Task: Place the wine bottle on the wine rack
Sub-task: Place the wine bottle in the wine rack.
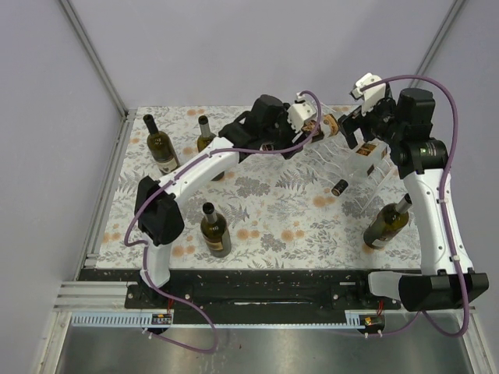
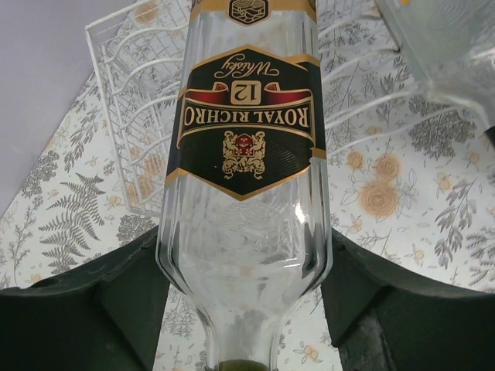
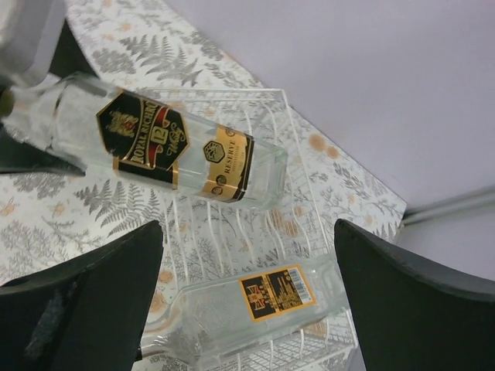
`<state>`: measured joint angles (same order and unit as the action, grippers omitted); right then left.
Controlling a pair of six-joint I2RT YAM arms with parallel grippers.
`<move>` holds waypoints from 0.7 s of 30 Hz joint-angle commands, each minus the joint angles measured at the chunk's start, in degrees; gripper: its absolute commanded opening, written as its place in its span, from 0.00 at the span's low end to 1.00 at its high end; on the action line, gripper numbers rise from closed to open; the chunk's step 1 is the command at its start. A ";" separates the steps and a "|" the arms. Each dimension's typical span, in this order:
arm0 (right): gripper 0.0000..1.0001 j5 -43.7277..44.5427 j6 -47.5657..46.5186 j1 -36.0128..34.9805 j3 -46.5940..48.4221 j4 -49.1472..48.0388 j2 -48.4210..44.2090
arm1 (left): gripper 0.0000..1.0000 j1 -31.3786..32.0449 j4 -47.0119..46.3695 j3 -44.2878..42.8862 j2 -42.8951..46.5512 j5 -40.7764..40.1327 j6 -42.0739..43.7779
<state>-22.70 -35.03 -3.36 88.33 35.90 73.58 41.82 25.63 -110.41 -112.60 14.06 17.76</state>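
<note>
The clear glass bottle with the black-and-gold hexagonal label (image 3: 170, 147) lay nearly level above the upper tier of the see-through ribbed wine rack (image 3: 232, 232). Its base pointed toward the rack's far side and its neck toward the left gripper (image 2: 244, 301). That gripper's dark fingers (image 2: 85, 309) were clamped on the bottle's shoulder, just where the glass narrows to the neck. No view showed whether the base touched a rib. In a lower cradle lay a second clear bottle with a barcode label (image 3: 263, 301). The right gripper (image 3: 247, 294) hung near the rack with its jaws spread wide, grasping nothing.

The step in hand looked like the final lowering into a cradle. To do it well, the bottle's long axis needed to line up with one groove, with a rib on either side of the body. Because the grip sat at the shoulder, the body's weight hung far from the fingers, and smooth glass could pivot or slip. A slow descent, base first, seemed wise, with release only once the ribs carried the body. The rack looked light and might slide on the floral-patterned cloth (image 1: 265, 210), so any sideways push was best avoided.
</note>
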 commanded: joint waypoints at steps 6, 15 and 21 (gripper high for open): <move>1.00 11.53 11.64 2.91 -5.62 -7.68 -6.43 | 0.00 7.74 -17.45 -7.01 -1.39 -13.61 -6.86; 0.99 13.21 19.37 7.75 -6.07 -8.65 -8.80 | 0.00 10.82 -23.43 -10.61 -7.63 -25.30 -7.39; 0.99 12.85 20.00 8.72 -7.39 -8.57 -10.21 | 0.00 11.88 -25.36 -11.14 -9.57 -29.09 -4.75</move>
<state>-10.98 -17.21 4.84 81.41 29.82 65.17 53.34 15.14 -115.83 -124.77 -8.23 11.88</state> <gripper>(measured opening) 0.993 0.721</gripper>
